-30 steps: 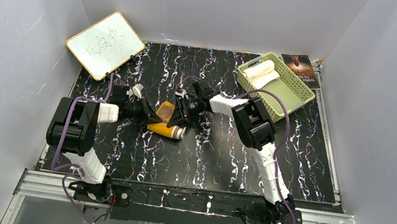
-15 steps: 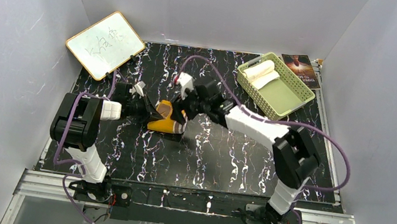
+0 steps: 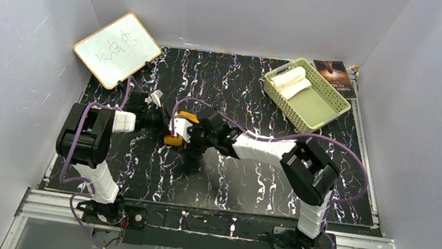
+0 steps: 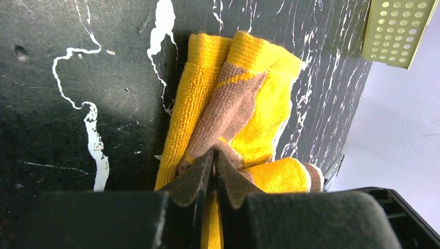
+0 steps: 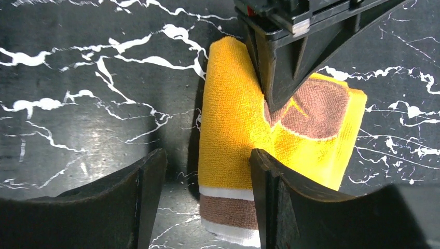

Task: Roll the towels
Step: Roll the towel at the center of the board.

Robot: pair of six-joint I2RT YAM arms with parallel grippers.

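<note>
The mustard-yellow towel [image 3: 187,118] with brown patches lies part rolled on the black marbled table, left of centre. My left gripper [image 3: 162,124] is shut on a brown corner of it [image 4: 228,109], its jaws pinched together [image 4: 214,153]. My right gripper [image 3: 186,138] hangs open over the roll's striped end [image 5: 233,119]. One finger stands over bare table and the other over the cloth, with the roll's edge between them [image 5: 206,155]. In the right wrist view the left gripper [image 5: 271,106] presses on the towel from above. The cream-white towel [image 3: 291,81] lies rolled in the basket.
A pale green slotted basket [image 3: 334,108] stands at the back right, its corner also in the left wrist view [image 4: 397,31]. A book [image 3: 338,76] lies behind it. A white board with a wooden frame [image 3: 117,49] leans at the back left.
My right gripper has opened and moved left and nearer, from beside the towel's far side to over its striped end; its elbow swung right. The left gripper stays shut on the towel.
</note>
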